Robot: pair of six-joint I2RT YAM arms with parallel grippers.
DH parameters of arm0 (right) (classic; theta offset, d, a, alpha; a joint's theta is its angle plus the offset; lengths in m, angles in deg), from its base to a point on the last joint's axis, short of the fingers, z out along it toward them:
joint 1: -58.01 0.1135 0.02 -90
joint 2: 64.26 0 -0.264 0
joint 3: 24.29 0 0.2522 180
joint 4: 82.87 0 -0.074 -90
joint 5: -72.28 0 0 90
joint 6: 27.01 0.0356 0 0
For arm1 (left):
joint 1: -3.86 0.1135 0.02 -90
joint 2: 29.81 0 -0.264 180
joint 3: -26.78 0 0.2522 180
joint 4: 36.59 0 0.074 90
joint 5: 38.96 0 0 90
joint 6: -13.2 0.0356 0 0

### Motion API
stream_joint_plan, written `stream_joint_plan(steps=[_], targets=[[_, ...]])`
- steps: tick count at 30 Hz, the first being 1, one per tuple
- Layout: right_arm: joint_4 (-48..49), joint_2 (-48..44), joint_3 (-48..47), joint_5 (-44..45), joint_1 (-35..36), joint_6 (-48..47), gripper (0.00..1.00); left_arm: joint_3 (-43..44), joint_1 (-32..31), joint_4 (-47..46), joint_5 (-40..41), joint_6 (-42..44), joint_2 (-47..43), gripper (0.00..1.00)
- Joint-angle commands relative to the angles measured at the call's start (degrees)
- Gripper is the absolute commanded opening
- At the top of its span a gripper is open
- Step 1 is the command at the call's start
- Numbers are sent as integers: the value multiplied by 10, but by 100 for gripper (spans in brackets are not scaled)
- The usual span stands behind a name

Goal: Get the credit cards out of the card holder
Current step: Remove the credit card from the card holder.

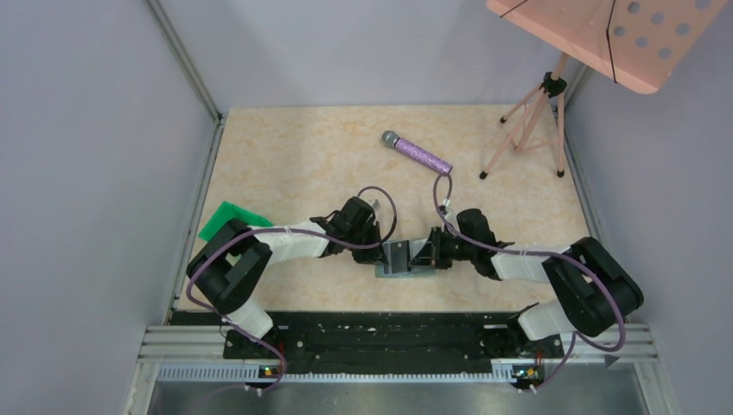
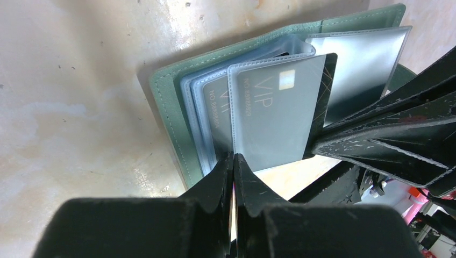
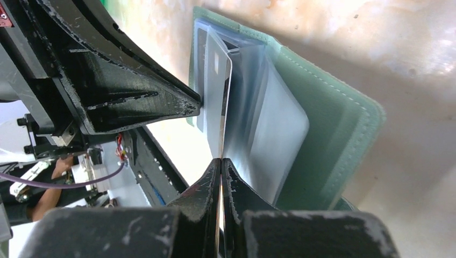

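The grey-green card holder (image 1: 398, 261) lies open on the table between my two grippers, its clear sleeves fanned up. In the left wrist view, my left gripper (image 2: 233, 157) is shut on the bottom edge of the front sleeve (image 2: 269, 123). That sleeve shows a credit card marked VIP, whose dark edge (image 2: 328, 86) sticks out on the right. Another card (image 2: 218, 107) sits in a sleeve behind it. My right gripper (image 3: 221, 160) is shut on the protruding card's thin edge (image 3: 218, 91). The green cover (image 3: 333, 140) spreads out behind.
A purple microphone (image 1: 417, 152) lies at the back of the table. A pink music stand's tripod (image 1: 527, 121) is at the back right. A bright green sheet (image 1: 232, 220) lies by the left wall. Grey walls close both sides.
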Motion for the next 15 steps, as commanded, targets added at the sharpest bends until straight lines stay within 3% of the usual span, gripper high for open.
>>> stream_joint_plan(steps=[1, 15], targets=[[-38, -37, -8, 8, -16, -16, 0, -2, -1, 48, 42, 14, 23, 7], [-153, -135, -9, 20, -45, -43, 0, 17, -1, 63, 34, 16, 17, 9]])
